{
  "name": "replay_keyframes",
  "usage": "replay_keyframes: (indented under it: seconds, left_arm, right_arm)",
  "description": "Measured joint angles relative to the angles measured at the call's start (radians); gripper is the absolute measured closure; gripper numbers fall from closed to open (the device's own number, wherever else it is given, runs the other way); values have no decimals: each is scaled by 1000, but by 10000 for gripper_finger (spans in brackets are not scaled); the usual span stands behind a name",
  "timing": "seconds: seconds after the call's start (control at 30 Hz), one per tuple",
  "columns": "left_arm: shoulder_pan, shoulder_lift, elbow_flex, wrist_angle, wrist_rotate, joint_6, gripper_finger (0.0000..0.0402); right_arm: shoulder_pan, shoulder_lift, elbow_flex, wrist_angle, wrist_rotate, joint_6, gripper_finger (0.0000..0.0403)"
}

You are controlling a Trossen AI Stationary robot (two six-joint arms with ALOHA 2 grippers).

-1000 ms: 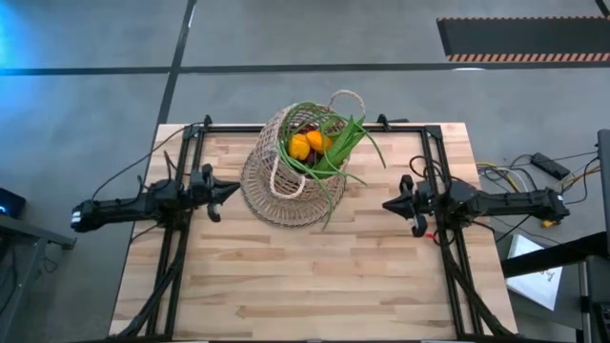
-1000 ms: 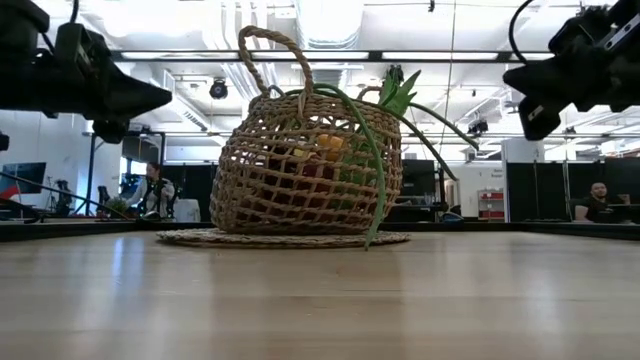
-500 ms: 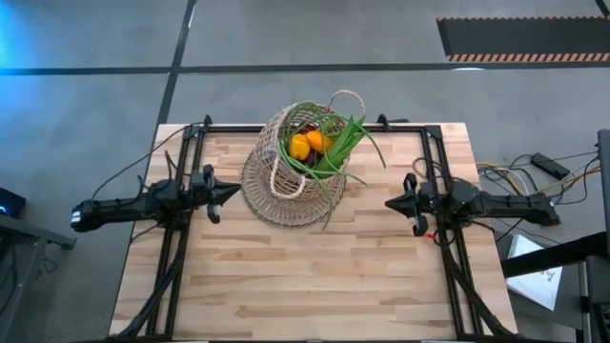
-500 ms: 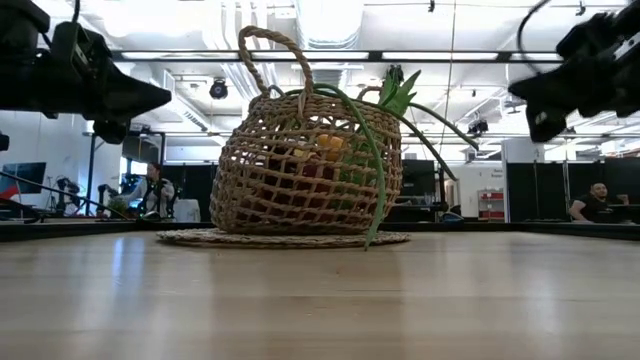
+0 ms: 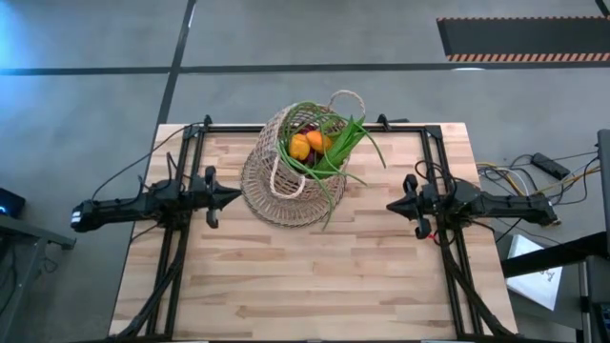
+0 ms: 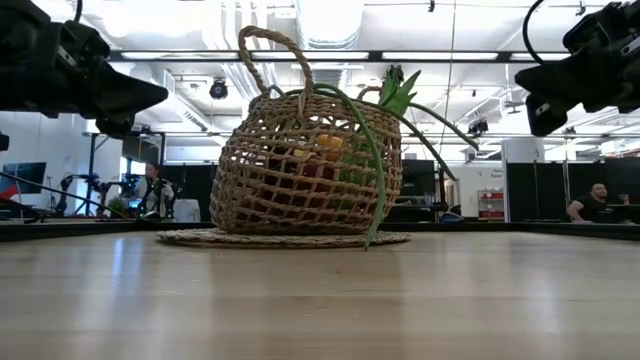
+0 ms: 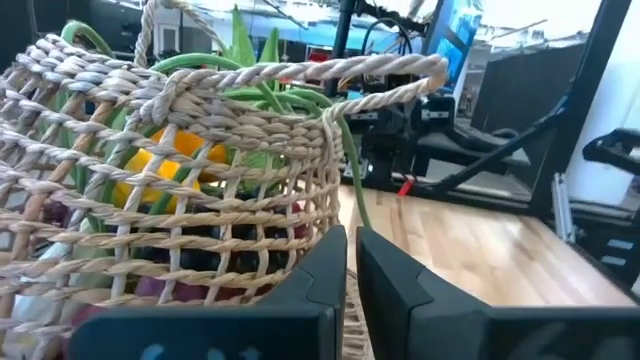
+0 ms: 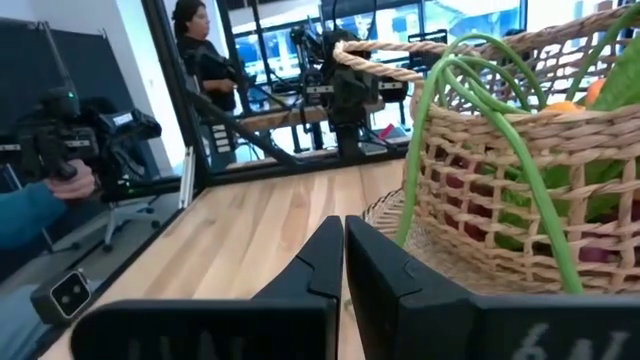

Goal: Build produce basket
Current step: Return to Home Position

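Observation:
The tan wicker basket (image 5: 294, 160) stands upright on its round flat base (image 6: 283, 238) near the table's far edge, middle. It holds the produce (image 5: 315, 143): orange and yellow pieces, dark red fruit, leafy greens. Long green onions (image 6: 375, 190) droop over its rim on the right. My left gripper (image 5: 233, 193) hovers left of the basket, shut and empty. My right gripper (image 5: 391, 205) hovers to the basket's right, shut and empty. The basket also shows in the left wrist view (image 7: 160, 190) and the right wrist view (image 8: 510, 180).
A black metal frame (image 5: 419, 129) runs along the table's far, left and right sides. Bare wooden tabletop (image 5: 305, 276) lies on the near side. People show in the room beyond the table (image 8: 205, 60).
My right gripper has barely moved. The basket and the produce have kept still.

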Motion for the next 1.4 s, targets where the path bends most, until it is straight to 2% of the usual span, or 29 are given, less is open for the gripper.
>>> replay_keyframes:
  seconds: [0.13, 0.23, 0.5, 1.4]
  left_arm:
    - [-2, 0, 0, 0, -4, -16, 398]
    - [-2, 19, 0, 2, -18, 42, 399]
    - [-2, 105, -1, 20, -32, 56, 398]
    - [-2, 232, -1, 49, -27, 55, 398]
  right_arm:
    - [0, 4, 0, -1, -2, -8, 394]
    - [0, 5, 0, -1, 1, -25, 394]
    - [0, 11, 0, -11, 95, -97, 394]
    - [0, 11, 0, -9, 107, -112, 394]
